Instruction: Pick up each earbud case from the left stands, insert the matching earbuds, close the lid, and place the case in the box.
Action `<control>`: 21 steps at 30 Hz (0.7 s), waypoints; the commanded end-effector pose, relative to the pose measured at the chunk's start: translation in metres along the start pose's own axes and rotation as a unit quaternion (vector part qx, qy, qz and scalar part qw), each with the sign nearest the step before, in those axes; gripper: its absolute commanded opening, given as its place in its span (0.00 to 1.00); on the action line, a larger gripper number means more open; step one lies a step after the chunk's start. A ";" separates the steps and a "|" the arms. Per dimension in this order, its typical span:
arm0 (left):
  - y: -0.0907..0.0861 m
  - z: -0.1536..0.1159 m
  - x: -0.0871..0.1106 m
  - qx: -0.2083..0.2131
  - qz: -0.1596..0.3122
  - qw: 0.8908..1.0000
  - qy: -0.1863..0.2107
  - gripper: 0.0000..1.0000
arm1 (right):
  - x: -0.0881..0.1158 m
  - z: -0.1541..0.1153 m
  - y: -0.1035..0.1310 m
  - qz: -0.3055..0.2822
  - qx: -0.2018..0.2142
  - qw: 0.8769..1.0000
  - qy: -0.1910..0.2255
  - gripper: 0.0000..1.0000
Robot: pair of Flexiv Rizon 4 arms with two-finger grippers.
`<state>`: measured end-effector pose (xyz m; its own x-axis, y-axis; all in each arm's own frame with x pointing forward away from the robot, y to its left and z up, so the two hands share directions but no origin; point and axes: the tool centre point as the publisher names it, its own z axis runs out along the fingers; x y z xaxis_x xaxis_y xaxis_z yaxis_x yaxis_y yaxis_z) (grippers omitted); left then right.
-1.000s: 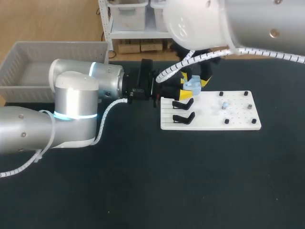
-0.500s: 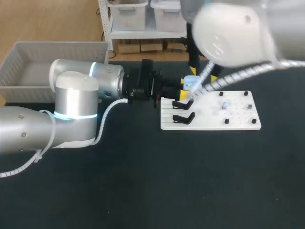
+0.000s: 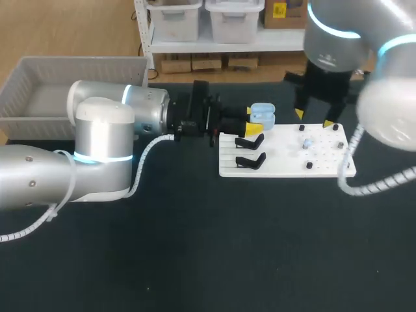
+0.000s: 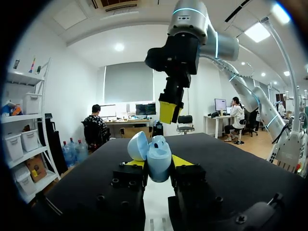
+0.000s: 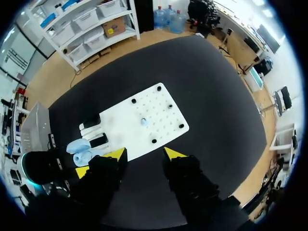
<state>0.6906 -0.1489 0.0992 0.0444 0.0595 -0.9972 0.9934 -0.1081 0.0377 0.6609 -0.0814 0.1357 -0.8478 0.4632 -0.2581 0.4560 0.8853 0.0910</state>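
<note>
Black table [image 3: 195, 260], left hand [image 3: 252, 123] gripping open earbud case [image 3: 262, 114]

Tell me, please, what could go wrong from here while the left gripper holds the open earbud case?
1. The left gripper is shut on the light blue earbud case by its sides, lid open. Much of the case stands out ahead of the fingers, so pressing an earbud in might tilt it or make it slip.
2. The earbud on the white board is small and lies among black pegs. The open right gripper above could miss it or knock it away.
</note>
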 end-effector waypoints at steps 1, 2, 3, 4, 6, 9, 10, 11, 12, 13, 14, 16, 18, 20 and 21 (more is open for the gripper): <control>-0.001 0.000 0.000 -0.002 0.001 1.000 0.000 0.00 | -0.001 0.016 -0.003 -0.019 -0.091 0.996 -0.014 0.55; -0.001 0.000 0.000 -0.002 0.001 1.000 0.000 0.00 | -0.002 0.019 -0.003 -0.025 -0.091 0.995 -0.019 0.50; -0.001 0.000 0.000 -0.002 0.001 1.000 0.000 0.00 | -0.003 0.024 -0.002 -0.031 -0.093 0.995 -0.020 0.50; -0.001 0.000 0.000 -0.002 0.001 1.000 0.000 0.00 | -0.005 0.028 -0.002 -0.037 -0.094 0.995 -0.016 0.49; -0.001 0.000 0.000 -0.002 0.001 1.000 0.000 0.00 | -0.007 0.037 -0.003 -0.053 -0.091 0.994 -0.021 0.45; -0.001 0.000 0.000 -0.002 0.001 1.000 0.000 0.00 | -0.009 0.050 -0.005 -0.071 -0.087 0.994 -0.016 0.44; -0.001 0.000 0.000 -0.002 0.001 1.000 0.000 0.00 | -0.010 0.055 -0.006 -0.076 -0.086 0.993 -0.010 0.43; -0.001 0.000 0.000 -0.002 0.001 1.000 0.000 0.00 | -0.011 0.059 -0.006 -0.081 -0.086 0.993 -0.007 0.43; -0.001 0.000 0.000 -0.002 0.001 1.000 0.000 0.00 | -0.011 0.062 -0.007 -0.086 -0.084 0.993 -0.005 0.43; -0.001 0.000 0.000 -0.002 0.001 1.000 0.000 0.00 | -0.012 0.066 -0.007 -0.090 -0.083 0.992 0.000 0.43; -0.001 0.000 0.000 -0.002 0.001 1.000 0.000 0.00 | -0.012 0.068 -0.008 -0.094 -0.081 0.992 0.003 0.43; -0.001 0.000 0.000 -0.002 0.001 1.000 0.000 0.00 | -0.014 0.075 -0.009 -0.098 -0.080 0.992 0.007 0.44; -0.001 0.000 0.000 -0.002 0.001 1.000 0.000 0.00 | -0.015 0.080 -0.009 -0.101 -0.081 0.992 0.010 0.43; -0.001 0.000 0.000 -0.002 0.001 1.000 0.000 0.00 | -0.015 0.083 -0.008 -0.106 -0.082 0.991 0.015 0.42; -0.001 0.000 0.000 -0.002 0.001 1.000 0.000 0.00 | -0.015 0.085 -0.008 -0.108 -0.082 0.991 0.015 0.43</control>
<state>0.6906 -0.1489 0.0992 0.0444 0.0595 -0.9972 0.9934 -0.1081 0.0377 0.6859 -0.1010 0.0616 -0.9251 0.2654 -0.2716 0.2177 0.9567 0.1933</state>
